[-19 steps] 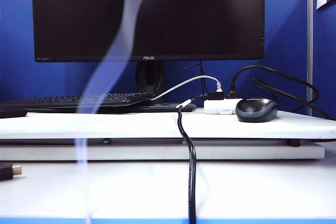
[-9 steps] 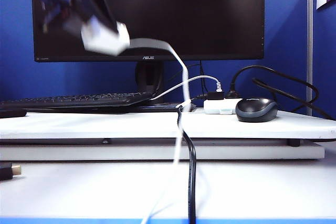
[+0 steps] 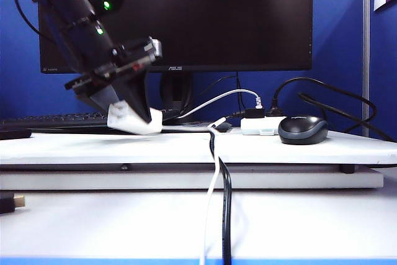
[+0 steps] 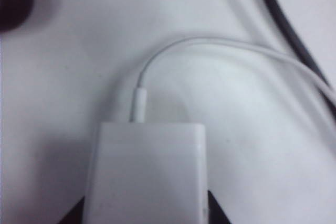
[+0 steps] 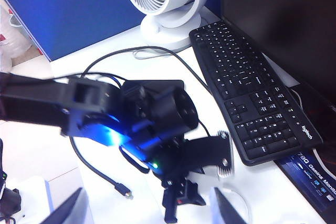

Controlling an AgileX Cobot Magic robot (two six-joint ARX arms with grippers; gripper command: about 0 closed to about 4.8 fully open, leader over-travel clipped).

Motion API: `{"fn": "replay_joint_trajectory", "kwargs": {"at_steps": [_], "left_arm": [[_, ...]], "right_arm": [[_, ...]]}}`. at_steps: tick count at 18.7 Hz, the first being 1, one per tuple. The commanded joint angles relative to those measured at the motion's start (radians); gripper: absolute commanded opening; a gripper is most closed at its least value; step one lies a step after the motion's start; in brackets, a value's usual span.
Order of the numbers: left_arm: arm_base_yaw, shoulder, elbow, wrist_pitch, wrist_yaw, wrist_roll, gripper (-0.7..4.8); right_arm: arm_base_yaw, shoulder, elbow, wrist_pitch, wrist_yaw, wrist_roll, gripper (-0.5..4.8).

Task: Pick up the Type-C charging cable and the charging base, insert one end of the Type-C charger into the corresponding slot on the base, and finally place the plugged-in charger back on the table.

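The table is the widest thing in the exterior view, a flat white desk with a raised white board across it. A black monitor stands at the far side, with a black keyboard to the left below it. In the right wrist view a white fan stands beyond the end of the keyboard. The left gripper, on its black arm at the left of the scene, hangs tilted just above the raised board and is clamped on the charging base, a small white rectangular block with rounded edges. The Type-C charging cable, thin and white, is plugged into the base's face; in the left wrist view its short white plug sits in the block and the cord arcs away over the white surface. In the exterior view the cord runs right from the base, then drops over the board's near edge beside a thick black cable. At the right of the board lie a black mouse and, touching it, a small white hub bearing black plugs. The right gripper stands spread wide and empty, high over the scene; only its two grey fingertips show.
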Motion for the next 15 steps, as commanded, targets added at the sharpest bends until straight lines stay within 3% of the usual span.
{"fn": "replay_joint_trajectory", "kwargs": {"at_steps": [1, 6, 7, 9, 11, 15], "left_arm": [[-0.002, 0.031, 0.004, 0.020, -0.041, 0.005, -0.05], [-0.002, 0.038, 0.004, 0.007, -0.041, 0.010, 0.07], [-0.002, 0.038, 0.004, 0.007, -0.041, 0.010, 0.46], [-0.002, 0.038, 0.004, 0.002, -0.039, 0.019, 0.68], [-0.002, 0.038, 0.004, -0.002, -0.036, 0.024, 1.74], [-0.002, 0.037, 0.004, -0.016, -0.002, 0.024, 2.79]], "right_arm": [[0.002, -0.005, 0.005, 0.000, 0.002, -0.003, 3.05], [0.002, -0.005, 0.004, -0.012, 0.077, -0.003, 3.05], [0.002, -0.005, 0.004, -0.024, 0.088, -0.003, 3.05], [0.002, -0.004, 0.003, -0.061, 0.134, -0.002, 3.06], [0.003, -0.003, 0.003, -0.114, 0.217, -0.002, 3.06], [0.003, 0.004, 0.003, -0.202, 0.255, 0.002, 3.06]]}}
